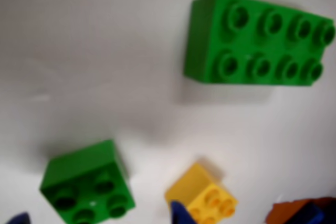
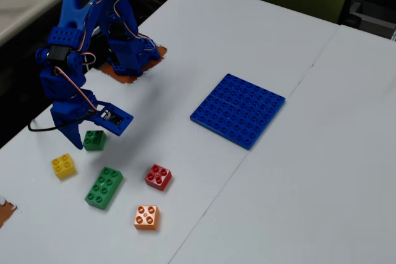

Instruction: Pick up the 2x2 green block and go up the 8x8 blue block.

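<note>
The 2x2 green block (image 1: 86, 184) lies on the white table, low and left in the wrist view. It lies between my two blue fingertips (image 1: 181, 213), which stand wide apart. In the fixed view the block (image 2: 94, 140) sits at the left, right under my gripper (image 2: 91, 133). My gripper (image 1: 100, 217) is open, low over the block and holding nothing. The 8x8 blue block (image 2: 238, 109) lies flat mid-table, well to the right of the arm, and is out of the wrist view.
A longer green 2x4 brick (image 1: 257, 40) (image 2: 104, 187) and a yellow brick (image 1: 205, 195) (image 2: 64, 166) lie close to the green block. A red brick (image 2: 158, 177) and an orange brick (image 2: 146, 217) lie nearer the front. The arm's base (image 2: 124, 54) stands at the back left.
</note>
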